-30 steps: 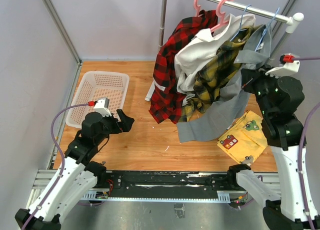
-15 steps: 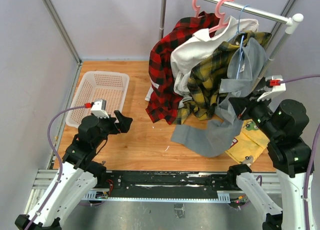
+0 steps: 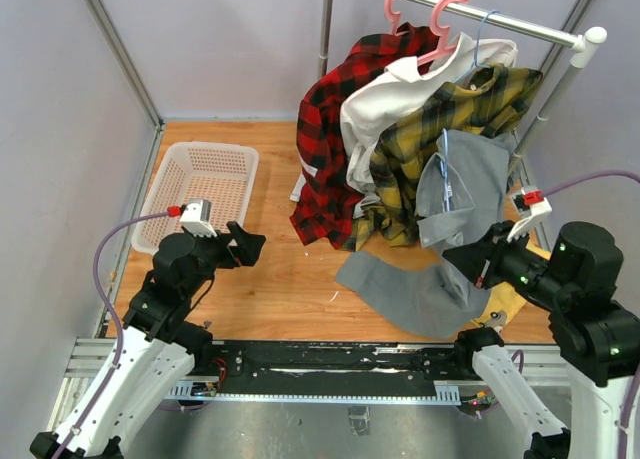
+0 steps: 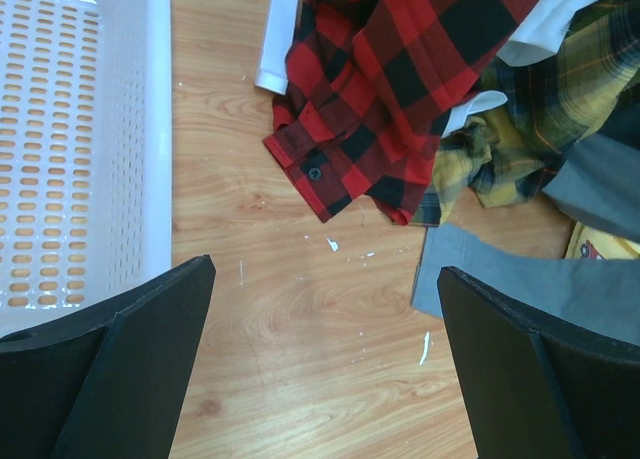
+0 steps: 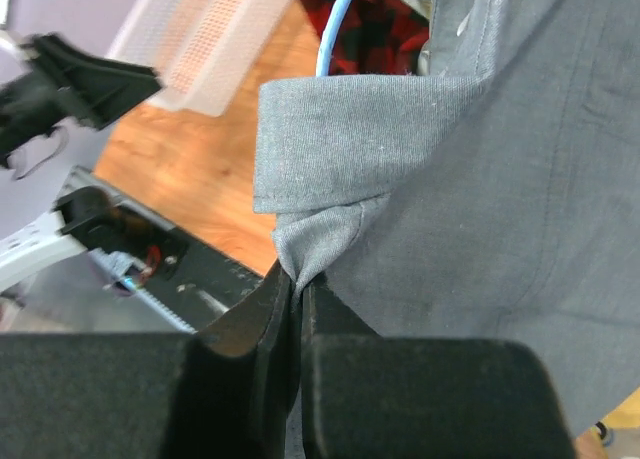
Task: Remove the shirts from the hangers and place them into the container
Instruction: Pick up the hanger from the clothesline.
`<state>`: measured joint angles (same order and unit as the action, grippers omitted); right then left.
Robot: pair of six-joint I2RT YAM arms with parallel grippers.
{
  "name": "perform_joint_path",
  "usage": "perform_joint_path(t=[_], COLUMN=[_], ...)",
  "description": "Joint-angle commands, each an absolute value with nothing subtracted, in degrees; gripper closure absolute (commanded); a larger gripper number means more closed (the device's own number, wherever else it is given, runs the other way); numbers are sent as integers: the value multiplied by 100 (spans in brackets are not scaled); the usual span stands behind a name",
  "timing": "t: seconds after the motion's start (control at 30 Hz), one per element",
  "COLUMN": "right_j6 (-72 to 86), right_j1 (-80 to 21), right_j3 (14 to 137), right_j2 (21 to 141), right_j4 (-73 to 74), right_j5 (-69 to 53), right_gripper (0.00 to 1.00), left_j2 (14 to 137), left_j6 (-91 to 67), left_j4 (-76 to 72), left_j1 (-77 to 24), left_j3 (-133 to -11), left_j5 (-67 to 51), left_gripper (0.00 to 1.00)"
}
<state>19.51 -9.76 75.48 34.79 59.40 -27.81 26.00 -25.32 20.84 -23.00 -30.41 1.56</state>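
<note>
Red-and-black plaid [image 3: 328,149], white [image 3: 385,109] and yellow plaid [image 3: 440,129] shirts hang on the rail from pink hangers [image 3: 445,24] and a light-blue hanger [image 3: 483,34]. My right gripper [image 5: 298,279] is shut on a fold of the grey shirt [image 3: 465,184] just below its collar [image 5: 370,144]. The shirt hangs off the rail, low at the right, and its tail [image 4: 560,289] lies on the table. A light-blue hanger [image 5: 335,29] is still inside it. My left gripper [image 4: 325,279] stands open over bare wood beside the white container [image 3: 160,194], holding nothing.
The metal rail [image 3: 520,24] and its upright pole [image 3: 323,39] stand at the back. A yellow cloth [image 3: 505,301] lies under the grey shirt at the right. The red shirt's cuff [image 4: 310,169] touches the table near the basket wall [image 4: 155,129].
My right gripper has pulled the grey shirt down and toward the near edge, off the rail with its blue hanger. The other shirts swung back. The left arm barely moved.
</note>
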Motion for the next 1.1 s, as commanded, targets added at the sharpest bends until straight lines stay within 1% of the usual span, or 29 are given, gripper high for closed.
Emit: perform_joint_path(t=[0.0,0.1,0.2,0.33,0.43,0.53,0.67,0.77,0.87,0.97,1.07], right_j6=[2068,2029,1934,1979,2541,3435,4324,4344,4311,3717,2944], right_j1=[-870,-865,-870,-866,-868,-862,-861,-856,-859,-861,-878], right_j3=[8634,9365,10011,10737,11092,11076,10506,9763,8672,7892,7368], right_j2=[3479,3592,3695,3950,4177,4338,4369,4308,4177,4324,4537], right_j4=[6275,6388,6390,6162,5363,3994,2647,2464,2134,2576,3193], right_j5=[-4207,-4618,-4623,-4438,-4813,-5642,-6072,-5964,-6123,-6256,-5998], right_gripper=[99,99,99,99,99,99,99,99,99,99,99], left_j2=[2438,2381,2362,2356,2367,2352,2270,2156,2011,1850,1712], left_j6=[-2582,-2688,-2755,-2685,-2656,-2644,-2639,-2682,-2710,-2720,-2746], left_j4=[1934,1982,2038,1994,1983,1995,2015,2049,2116,2133,2072], left_j1=[-2304,-2311,-2311,-2306,-2316,-2311,-2310,-2307,-2307,-2315,-2312], left_j3=[-3006,-2997,-2998,-2990,-2986,-3004,-3006,-3006,-3022,-3024,-3082], left_j5=[135,309,425,210,141,155,290,529,759,844,729], left_gripper=[0,0,0,0,0,0,0,0,0,0,0])
